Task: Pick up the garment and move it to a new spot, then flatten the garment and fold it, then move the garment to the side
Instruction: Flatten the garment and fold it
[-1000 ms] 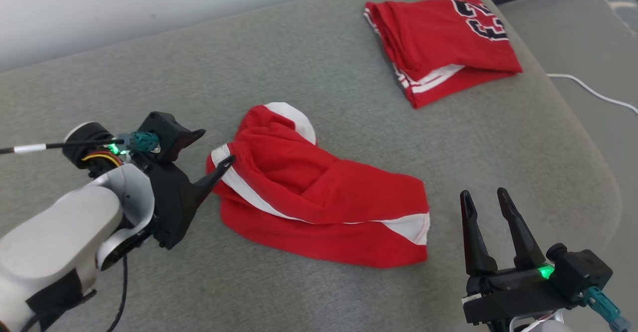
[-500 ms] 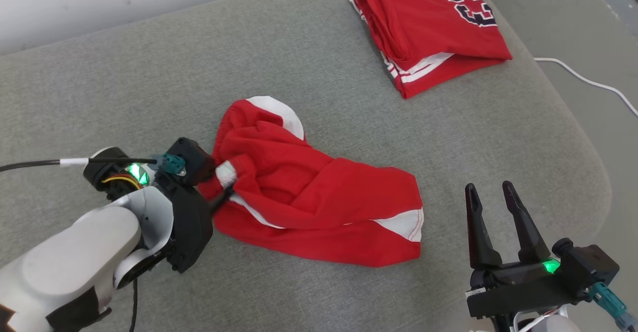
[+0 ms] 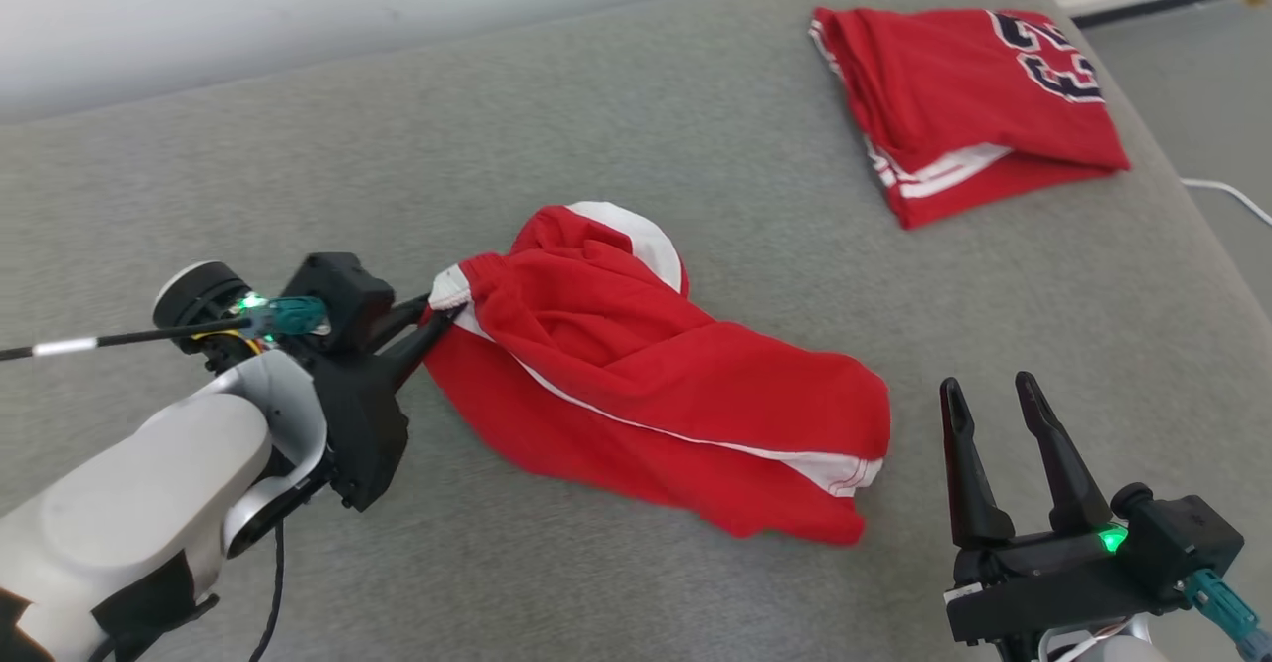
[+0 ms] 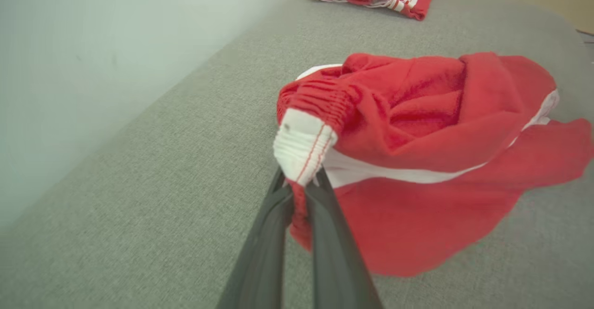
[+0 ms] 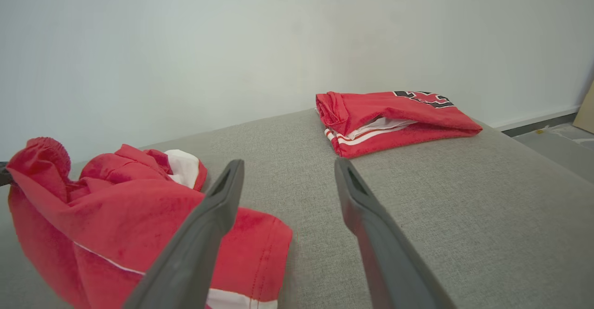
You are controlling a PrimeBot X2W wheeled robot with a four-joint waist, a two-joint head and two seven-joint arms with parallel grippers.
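**Spotter:** Where's the garment for you?

**Me:** The red shorts [image 3: 656,394] lie crumpled around the middle of the grey cushion [image 3: 298,165]. They're well apart from the folded red jersey [image 3: 974,95] at the far right corner.

**Spotter:** And your left side?

**Me:** My left gripper [image 3: 434,314] has its fingers pressed together on the elastic waistband [image 4: 304,144], right at the white patch. In the left wrist view the cloth bunches over the tips. That end looks raised a little, and the rest lies on the cushion.

**Spotter:** Right side?

**Me:** My right gripper [image 3: 987,384] hovers with its fingers spread and nothing between them, near the hem end of the shorts.

**Spotter:** How do you expect the shorts to handle?

**Me:** I'd call them light and limp. From a single pinch they'll sag into a rope, trail behind and probably drag on the cushion's weave. The waistband is the thickest, firmest edge, so I think it's the right place to hold. A thin pinch could slip if I jerk, so I'd carry them slowly. For flattening I'd want my right gripper on the waistband's other end, so the cloth hangs spread instead of twisted
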